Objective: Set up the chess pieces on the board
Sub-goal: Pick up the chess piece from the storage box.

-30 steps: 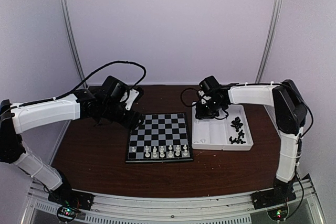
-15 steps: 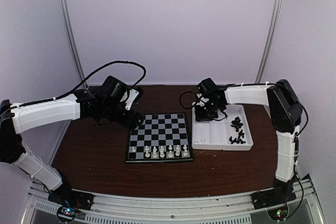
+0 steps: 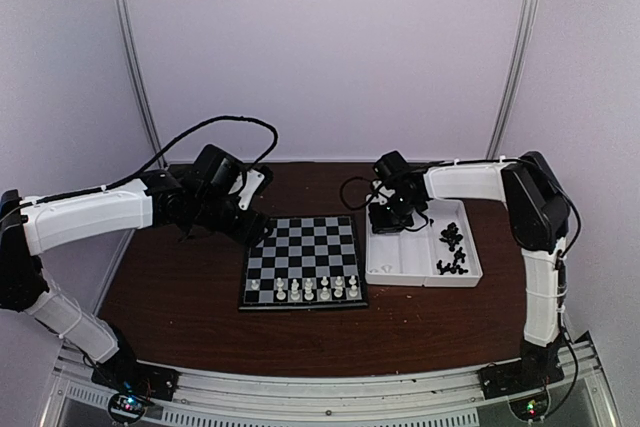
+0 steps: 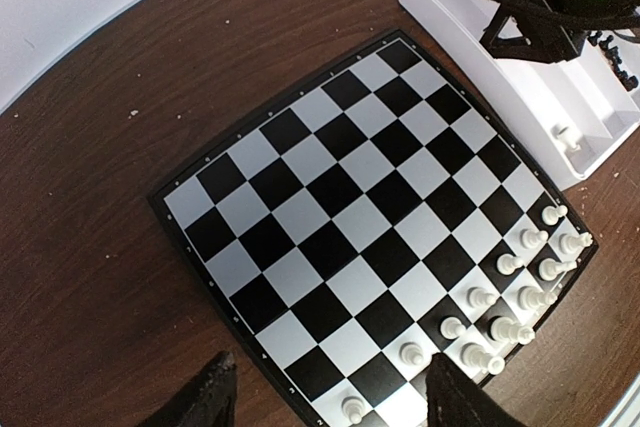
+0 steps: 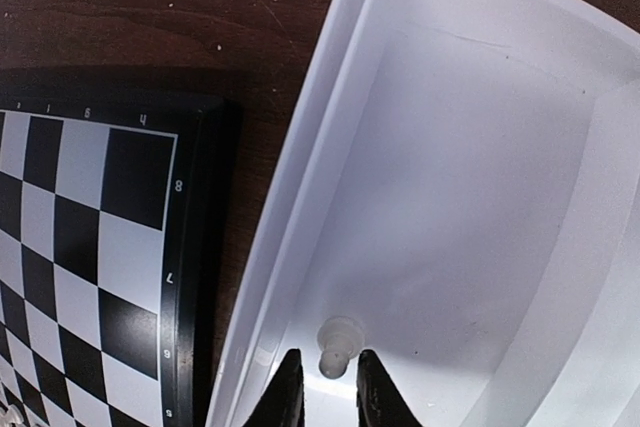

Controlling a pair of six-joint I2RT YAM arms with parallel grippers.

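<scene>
Dark brown tabletop (image 3: 180,287) enclosed by pale lilac walls (image 3: 330,47), seen from above and from both wrists. At centre lies the board (image 3: 305,247), flat and square to the table edge. White chess pieces (image 3: 310,289) stand upright on it in the two rows nearest the arm bases, and the remaining squares are bare. Just beside the board's right edge sits a white two-compartment tray (image 3: 400,274). Its right compartment holds a loose cluster of black chess pieces (image 3: 452,247). Its left compartment holds a white pawn (image 5: 338,347), upright near the wall that faces the board, and another white piece nearer the arm bases. The right gripper (image 5: 330,394) reaches down into this left compartment, its fingertips (image 5: 287,392) set narrowly apart on either side of the pawn. Whether they already press on the pawn cannot be told. The left gripper (image 4: 332,397) hangs above the board's far-left corner with its jaws spread wide and nothing between them, clear of every piece. In the left wrist view the board (image 4: 330,197) fills the frame, with the right arm's dark wrist over the tray at upper right.
</scene>
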